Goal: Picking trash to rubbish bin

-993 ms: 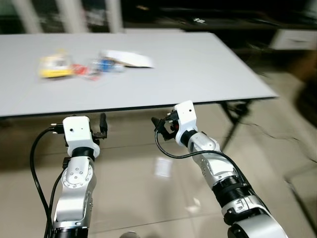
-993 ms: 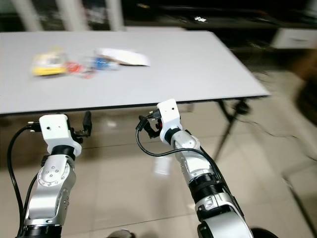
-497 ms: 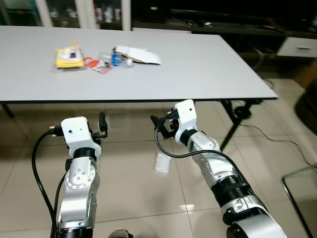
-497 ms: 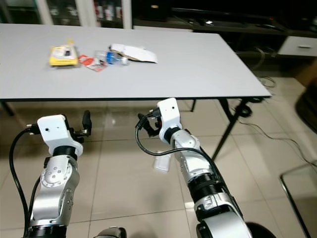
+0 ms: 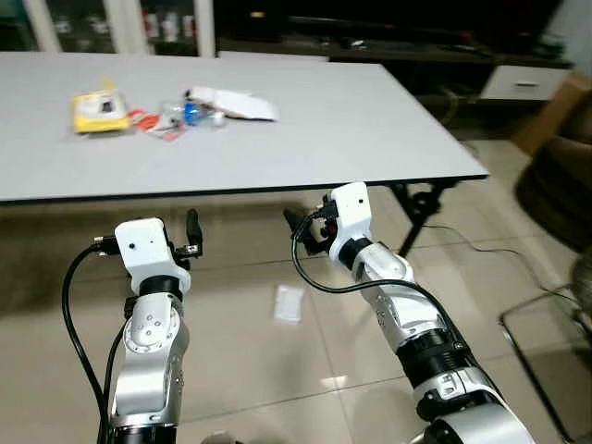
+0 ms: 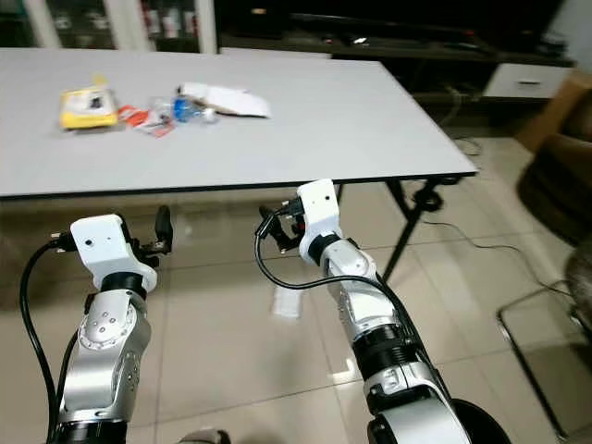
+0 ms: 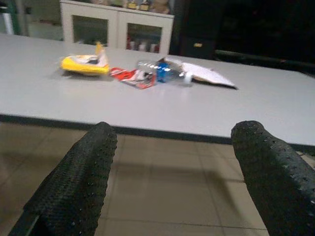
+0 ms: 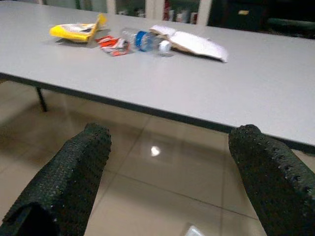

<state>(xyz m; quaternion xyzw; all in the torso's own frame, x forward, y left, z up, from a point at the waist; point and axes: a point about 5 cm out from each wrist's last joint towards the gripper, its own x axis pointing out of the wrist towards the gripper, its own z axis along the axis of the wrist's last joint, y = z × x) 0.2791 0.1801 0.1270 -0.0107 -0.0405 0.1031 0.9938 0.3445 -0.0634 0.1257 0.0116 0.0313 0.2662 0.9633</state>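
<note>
Grey table [image 5: 351, 120] sits slightly lower, perhaps nearer; both hands have moved.

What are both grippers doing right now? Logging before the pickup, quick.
Left gripper: open, empty, short of the table.
Right gripper: open, empty, also short of the table.

From my head cameras the trash on the table [image 5: 370, 120] is soft with blur: I can't read the print on the yellow packet [image 5: 95, 112] or the red wrapper [image 5: 148, 122]. The bottle [image 7: 162, 71] lies partly in front of the flat white packet [image 7: 204, 74]. A brown armchair [image 5: 560, 176] and a metal chair frame [image 5: 546, 319] are cut off at the right edge.
</note>
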